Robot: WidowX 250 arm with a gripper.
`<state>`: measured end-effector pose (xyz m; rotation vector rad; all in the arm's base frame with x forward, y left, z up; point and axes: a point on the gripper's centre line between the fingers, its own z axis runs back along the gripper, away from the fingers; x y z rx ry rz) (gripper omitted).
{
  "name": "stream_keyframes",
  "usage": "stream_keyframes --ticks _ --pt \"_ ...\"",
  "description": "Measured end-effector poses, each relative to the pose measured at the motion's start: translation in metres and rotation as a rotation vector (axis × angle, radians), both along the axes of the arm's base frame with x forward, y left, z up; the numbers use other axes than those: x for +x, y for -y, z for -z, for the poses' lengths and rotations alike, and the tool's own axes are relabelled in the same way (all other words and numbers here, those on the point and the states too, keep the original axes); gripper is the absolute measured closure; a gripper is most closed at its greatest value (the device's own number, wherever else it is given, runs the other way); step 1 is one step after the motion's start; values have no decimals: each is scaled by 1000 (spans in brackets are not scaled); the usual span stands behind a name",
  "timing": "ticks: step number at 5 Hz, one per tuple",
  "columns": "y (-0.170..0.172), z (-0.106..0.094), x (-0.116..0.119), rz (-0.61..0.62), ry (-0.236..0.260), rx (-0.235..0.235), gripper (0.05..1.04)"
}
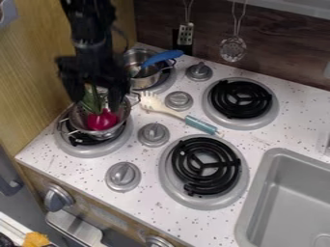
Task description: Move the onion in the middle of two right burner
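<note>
We log the red onion (103, 120) in a metal pot (78, 119) on the near left burner (85, 150) of 4, green leaves up. Above it hangs the gripper (97, 100), jaws wide, 1 to each side of the leaves.

Gripper (97, 102) hangs at upper left, directly above a metal pot (78, 118) on the near left burner; fingers stand apart, though contact with the leaves cannot be confirmed. Red onion (102, 120), green leaves upward, sits inside. Second pot (149, 81) on the far left burner holds a blue-handled utensil (162, 57). A teal-handled utensil (201, 124) lies between the two right burners (205, 165) and the left pair.
</note>
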<state>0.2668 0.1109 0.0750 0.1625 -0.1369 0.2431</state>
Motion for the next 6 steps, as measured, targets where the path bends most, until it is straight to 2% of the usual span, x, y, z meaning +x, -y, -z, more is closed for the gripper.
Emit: stream_keyframes --ticks 1,2,3,4,5,6 --pt "-16 6 5 14 30 11 84" --pt "-25 12 13 37 36 4 84" --pt "-32 23 18 30 -1 -23 84" --pt "-33 27 24 40 31 -26 84" --pt "-33 35 21 24 26 -48 139" --pt "-33 37 19 16 19 -45 422"
